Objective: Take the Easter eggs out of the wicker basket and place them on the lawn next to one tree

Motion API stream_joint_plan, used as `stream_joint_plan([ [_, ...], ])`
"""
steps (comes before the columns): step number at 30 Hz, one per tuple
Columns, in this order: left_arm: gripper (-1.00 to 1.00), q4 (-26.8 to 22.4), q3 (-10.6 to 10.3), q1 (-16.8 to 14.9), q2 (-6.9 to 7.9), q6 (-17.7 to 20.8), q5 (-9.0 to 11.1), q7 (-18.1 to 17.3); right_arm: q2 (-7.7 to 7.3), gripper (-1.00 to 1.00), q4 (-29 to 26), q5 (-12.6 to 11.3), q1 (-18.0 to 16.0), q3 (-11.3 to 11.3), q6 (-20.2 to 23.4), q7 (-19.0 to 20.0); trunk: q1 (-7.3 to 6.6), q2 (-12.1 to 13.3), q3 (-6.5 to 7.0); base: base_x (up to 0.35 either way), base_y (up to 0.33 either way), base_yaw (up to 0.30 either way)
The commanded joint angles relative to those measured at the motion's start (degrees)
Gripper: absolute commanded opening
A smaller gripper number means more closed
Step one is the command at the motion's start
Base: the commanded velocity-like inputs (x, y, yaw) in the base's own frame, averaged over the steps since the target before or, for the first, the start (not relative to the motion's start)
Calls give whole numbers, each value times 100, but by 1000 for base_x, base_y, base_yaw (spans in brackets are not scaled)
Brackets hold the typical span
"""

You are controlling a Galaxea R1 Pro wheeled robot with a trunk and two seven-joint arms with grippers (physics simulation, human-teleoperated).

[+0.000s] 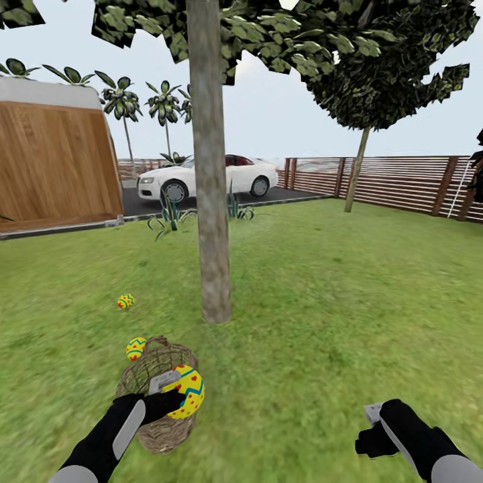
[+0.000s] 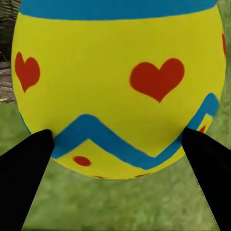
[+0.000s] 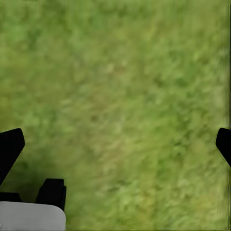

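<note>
My left gripper (image 1: 176, 397) is shut on a yellow Easter egg (image 1: 188, 392) with red hearts and a blue zigzag, held above the wicker basket (image 1: 155, 429). In the left wrist view the egg (image 2: 120, 82) sits between both black fingers (image 2: 26, 173). A second egg (image 1: 136, 348) lies on the lawn (image 1: 322, 322) just beyond the basket's far left rim. A third egg (image 1: 125, 301) rests on the grass farther on, left of the tree (image 1: 213, 221). My right gripper (image 1: 370, 429) hangs open over bare grass (image 3: 125, 96) at the right, with nothing between its fingers (image 3: 10, 147).
Behind the grey-brown trunk are spiky plants (image 1: 171, 218), a white car (image 1: 208, 178) on a driveway and a wooden building (image 1: 57, 164) at the left. A slatted fence (image 1: 396, 181) and a second tree (image 1: 357, 171) stand at the far right.
</note>
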Motion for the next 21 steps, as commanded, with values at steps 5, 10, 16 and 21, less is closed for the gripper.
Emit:
stream_joint_plan([
  [5, -100, -5, -15, -5, 3, 22, 12, 4, -8, 100, -10, 3, -1, 33, 18, 19, -111, 199, 84, 0, -322, 292],
  [10, -100, -4, -14, -4, 3, 21, 12, 6, -8, 100, -10, 3, -1, 33, 18, 19, -221, 399, 173, 0, -322, 292],
  [16, -100, 13, -15, -4, 3, 21, 12, 2, -8, 100, -10, 3, -1, 33, 14, 19, -352, 640, 281, 0, -322, 292],
  [21, -100, 30, -16, -4, -84, 17, -3, 9, -16, 100, -10, -4, -1, 19, 18, 19, -462, 840, 371, 0, -322, 292],
])
